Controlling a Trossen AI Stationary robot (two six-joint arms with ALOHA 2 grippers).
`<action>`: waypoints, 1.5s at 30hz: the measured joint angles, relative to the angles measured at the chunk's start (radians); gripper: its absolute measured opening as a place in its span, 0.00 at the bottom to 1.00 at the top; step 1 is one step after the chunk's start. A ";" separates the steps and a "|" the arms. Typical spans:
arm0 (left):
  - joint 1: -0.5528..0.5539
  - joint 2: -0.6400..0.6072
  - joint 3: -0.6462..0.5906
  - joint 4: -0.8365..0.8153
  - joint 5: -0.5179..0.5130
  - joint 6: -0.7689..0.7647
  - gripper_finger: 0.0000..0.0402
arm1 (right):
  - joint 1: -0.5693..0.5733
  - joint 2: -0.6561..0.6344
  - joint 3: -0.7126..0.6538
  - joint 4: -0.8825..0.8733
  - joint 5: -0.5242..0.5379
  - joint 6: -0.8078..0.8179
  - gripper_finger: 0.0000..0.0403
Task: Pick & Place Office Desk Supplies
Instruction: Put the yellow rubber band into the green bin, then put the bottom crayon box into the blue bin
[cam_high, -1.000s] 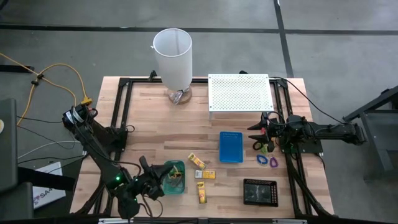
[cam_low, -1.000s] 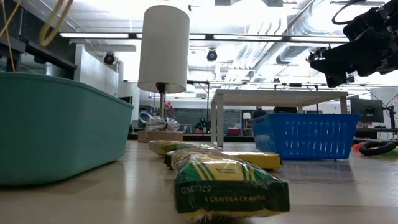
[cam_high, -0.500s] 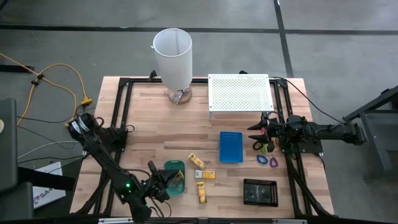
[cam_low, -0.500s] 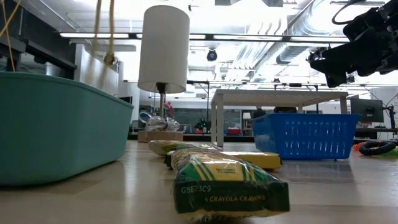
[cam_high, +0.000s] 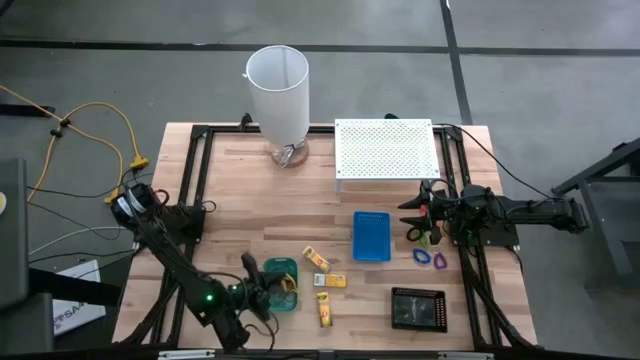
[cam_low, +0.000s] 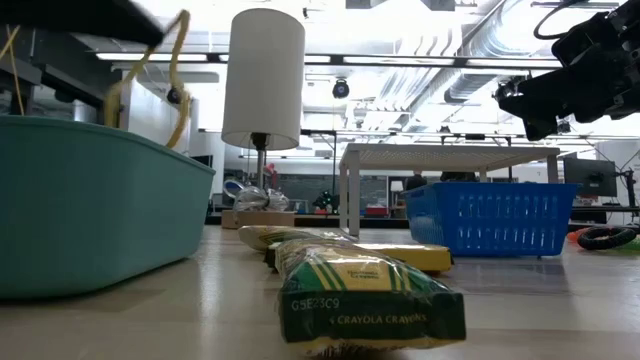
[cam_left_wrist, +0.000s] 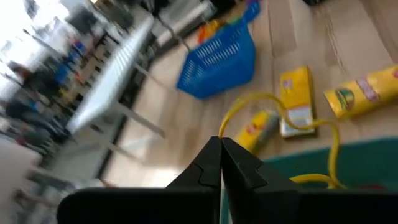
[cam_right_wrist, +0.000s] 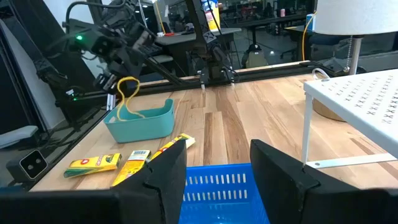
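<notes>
Dangling a yellow band (cam_left_wrist: 283, 118) over the green tray (cam_high: 272, 272), the left gripper (cam_left_wrist: 220, 144) hangs above the table's near left, its fingers pinched together on the loop, whose lower end lies in the tray. Three yellow packets (cam_high: 322, 308) lie just beside the tray. The right gripper (cam_high: 408, 210) waits, fingers apart, beside the blue basket (cam_high: 371, 236), above coloured clips (cam_high: 430, 258).

Even overhead light on worktop (cam_high: 260, 220), soft shadows. Low view: ceiling strips (cam_low: 400, 58) glare, backlit, near crayon packet (cam_low: 365, 298) slightly soft. Left wrist view motion-blurred, bkgd washed out. Right wrist view sharp.
</notes>
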 joint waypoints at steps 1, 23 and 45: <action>0.005 0.000 0.000 -0.030 0.029 -0.050 0.00 | 0.000 0.000 0.000 0.000 0.000 0.000 0.41; 0.092 0.000 0.000 -0.196 0.500 -0.536 0.00 | 0.000 0.000 0.000 0.000 0.000 0.000 0.41; 0.096 -0.001 0.000 -0.216 0.543 -0.594 0.30 | 0.000 0.000 0.000 0.000 0.000 0.000 0.41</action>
